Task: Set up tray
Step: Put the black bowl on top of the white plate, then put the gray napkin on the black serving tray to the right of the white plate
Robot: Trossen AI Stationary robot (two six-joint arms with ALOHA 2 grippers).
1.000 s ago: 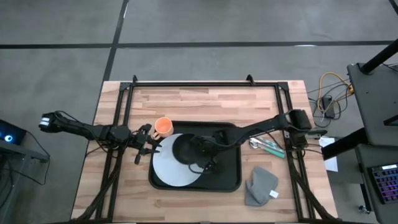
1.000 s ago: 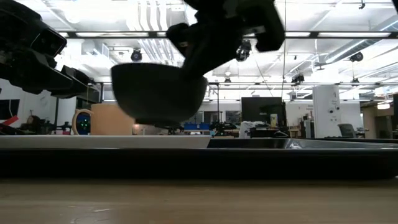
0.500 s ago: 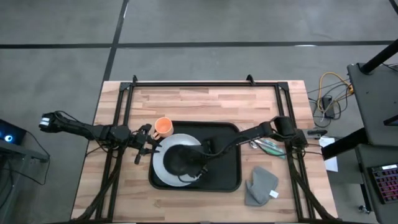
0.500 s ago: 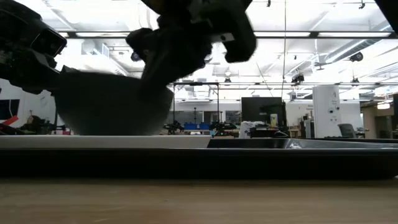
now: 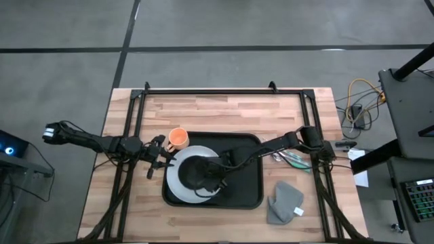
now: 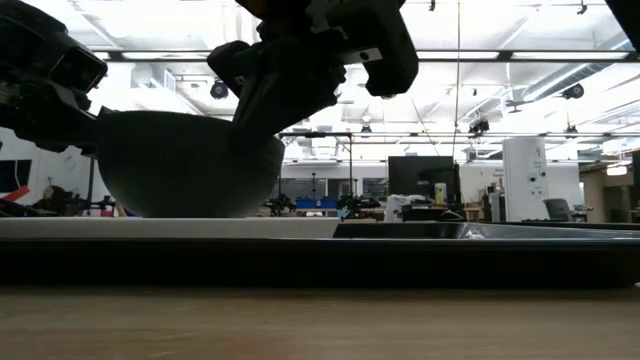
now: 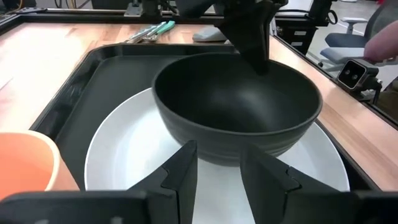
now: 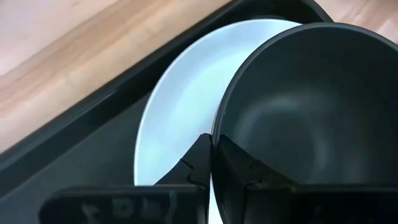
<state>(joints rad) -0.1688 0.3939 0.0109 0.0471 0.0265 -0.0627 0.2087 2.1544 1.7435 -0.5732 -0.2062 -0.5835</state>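
The black tray (image 5: 247, 193) lies in the middle of the table. A round white plate (image 5: 175, 188) rests flat on its left half. A dark bowl (image 5: 195, 173) stands upright with its base on the plate (image 6: 170, 228). My right gripper (image 5: 215, 168) reaches in from the table's right and is shut on the bowl's rim. My left gripper (image 5: 163, 161) is open at the tray's left edge, beside an orange cup (image 5: 178, 138). Its fingers (image 7: 186, 168) point at the bowl (image 7: 236, 112) without touching it. My right gripper pinches the bowl's rim (image 8: 215, 127) on the side toward the table's right, one finger inside the bowl and one outside. The fingers slant down from the right and above. The bowl sits upright with its base on the white plate (image 8: 180, 106).
The orange cup stands in the tray's far-left corner. Cutlery (image 5: 291, 159) lies right of the tray, and a folded grey cloth (image 5: 285, 202) lies near the table's right front. The tray's right half is bare.
My right gripper has carried the bowl down and toward the table's left. The bowl was lifted clear above the tray a second ago and now stands on the plate. The gripper has stayed shut on the rim.
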